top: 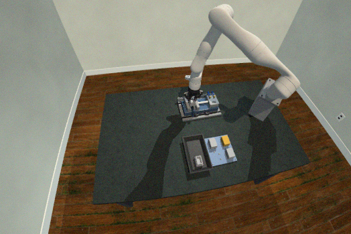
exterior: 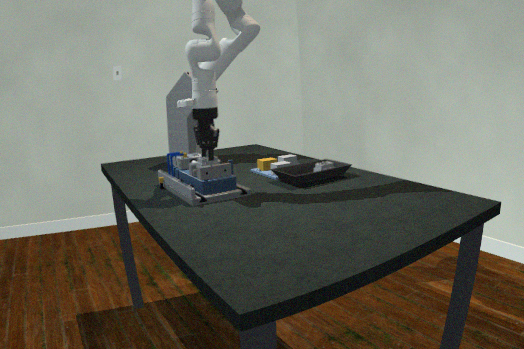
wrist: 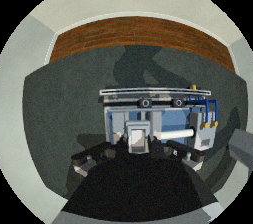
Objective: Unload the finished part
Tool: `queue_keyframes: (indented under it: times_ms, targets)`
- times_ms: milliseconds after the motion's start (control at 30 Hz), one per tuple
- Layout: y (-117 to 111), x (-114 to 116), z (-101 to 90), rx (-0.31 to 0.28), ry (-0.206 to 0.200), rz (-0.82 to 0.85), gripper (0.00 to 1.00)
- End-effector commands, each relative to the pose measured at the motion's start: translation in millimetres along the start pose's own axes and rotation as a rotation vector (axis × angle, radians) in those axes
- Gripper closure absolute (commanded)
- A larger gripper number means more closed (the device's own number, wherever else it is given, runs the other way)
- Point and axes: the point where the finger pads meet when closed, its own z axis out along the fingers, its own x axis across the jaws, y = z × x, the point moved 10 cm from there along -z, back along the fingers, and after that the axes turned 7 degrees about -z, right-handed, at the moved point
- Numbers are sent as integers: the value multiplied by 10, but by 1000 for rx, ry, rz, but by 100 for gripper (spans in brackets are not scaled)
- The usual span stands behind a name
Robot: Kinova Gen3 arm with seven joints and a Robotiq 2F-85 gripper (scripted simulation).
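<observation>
The vise (top: 209, 108) (exterior: 215, 185) (wrist: 156, 122) has a blue body and grey jaws. The finished part (wrist: 137, 123), a grey block with a pocket on top, is between the jaws in the wrist view. My gripper (top: 193, 102) (exterior: 207, 156) (wrist: 138, 138) points down over the vise and is shut on this part, a finger on each side. Whether the part is raised off its seat cannot be told. The black outfeed tray (top: 194, 147) (exterior: 300, 178) holds a similar pocketed block (top: 199, 161) (exterior: 324, 164) near one end; the rest of its floor is bare.
A light blue board (top: 222, 160) adjoins the tray, bearing a yellow block (top: 225, 140) (exterior: 266, 164) and two white blocks (top: 213, 143) (top: 230, 153). A long rail (top: 202, 117) (wrist: 156, 92) runs along the vise base. Blue hoses (wrist: 207, 112) stand at the vise's end, beside the white rod (wrist: 176, 134).
</observation>
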Motion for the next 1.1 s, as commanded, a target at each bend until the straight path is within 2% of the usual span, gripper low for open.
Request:
queue_keyframes:
  times_ms: [0,500,1067]
  targets:
    - [-3,-1,-1,1,-1,0,100]
    - [-3,-1,-38,1,-1,0,100]
    - [-3,-1,-283,1,-1,0,100]
